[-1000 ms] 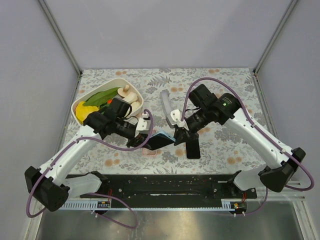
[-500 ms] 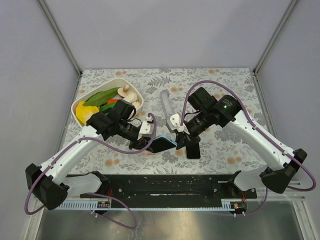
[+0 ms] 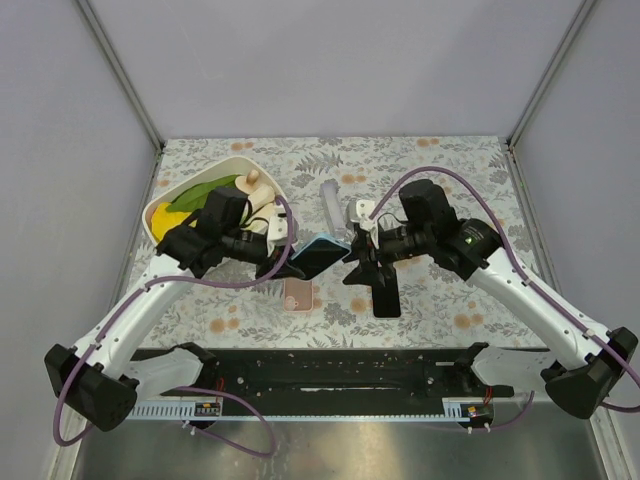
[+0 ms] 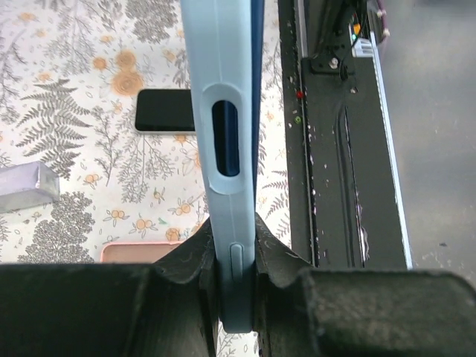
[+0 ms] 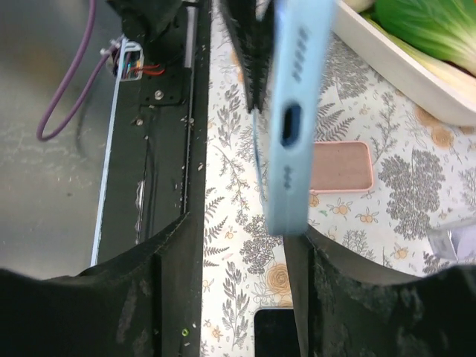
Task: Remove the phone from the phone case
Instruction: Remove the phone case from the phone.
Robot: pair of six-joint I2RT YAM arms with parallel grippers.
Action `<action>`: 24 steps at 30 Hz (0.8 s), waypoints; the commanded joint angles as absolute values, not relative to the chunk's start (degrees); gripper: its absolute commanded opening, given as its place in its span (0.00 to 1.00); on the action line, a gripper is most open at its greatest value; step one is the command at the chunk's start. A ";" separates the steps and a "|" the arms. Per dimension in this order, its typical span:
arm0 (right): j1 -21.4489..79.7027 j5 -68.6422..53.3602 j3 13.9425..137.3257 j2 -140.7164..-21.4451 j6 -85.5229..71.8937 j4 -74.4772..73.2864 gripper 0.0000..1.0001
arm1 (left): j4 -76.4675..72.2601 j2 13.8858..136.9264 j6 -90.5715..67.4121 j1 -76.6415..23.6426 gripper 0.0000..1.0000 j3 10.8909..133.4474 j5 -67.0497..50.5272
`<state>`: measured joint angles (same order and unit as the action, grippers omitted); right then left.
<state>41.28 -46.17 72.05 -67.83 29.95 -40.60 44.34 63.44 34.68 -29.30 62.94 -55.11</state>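
A light-blue phone case (image 3: 318, 257) hangs above the table's middle, and my left gripper (image 3: 285, 263) is shut on one end of it. In the left wrist view the phone case (image 4: 227, 111) stands edge-on between the fingers of the left gripper (image 4: 236, 260). A dark strip along its right side looks like the phone (image 4: 257, 89), still inside. My right gripper (image 3: 355, 268) is open at the case's other end. In the right wrist view that end of the phone case (image 5: 297, 111) sits just ahead of the right gripper (image 5: 238, 253), close to one finger (image 5: 305, 260), with a wide gap to the other.
A black phone (image 3: 385, 297) and a pink case (image 3: 297, 293) lie flat on the flowered cloth under the grippers. A white bowl (image 3: 232, 160) of vegetables stands at the back left. A grey bar (image 3: 330, 205) lies behind the middle. A black rail (image 3: 330, 370) runs along the near edge.
The right gripper has opened and let go of the blue case's end. The left arm has carried the case up and back, away from the near edge.
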 commanded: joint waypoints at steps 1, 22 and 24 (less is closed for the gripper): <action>38.24 -46.58 68.91 -66.18 15.13 -25.50 0.56 | 33.49 61.08 27.08 -27.86 0.00 62.14 -61.26; 34.98 -56.49 66.36 -66.89 12.90 -17.31 0.05 | 30.24 60.29 22.85 -27.42 0.00 59.50 -62.75; 34.89 -60.27 66.18 -66.36 17.72 -19.41 0.01 | 29.88 60.55 22.67 -27.07 0.00 59.41 -63.45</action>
<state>35.09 -52.34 67.22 -67.48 10.28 -19.79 35.18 62.28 23.68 -27.62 59.31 -58.28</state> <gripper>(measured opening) 0.222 0.197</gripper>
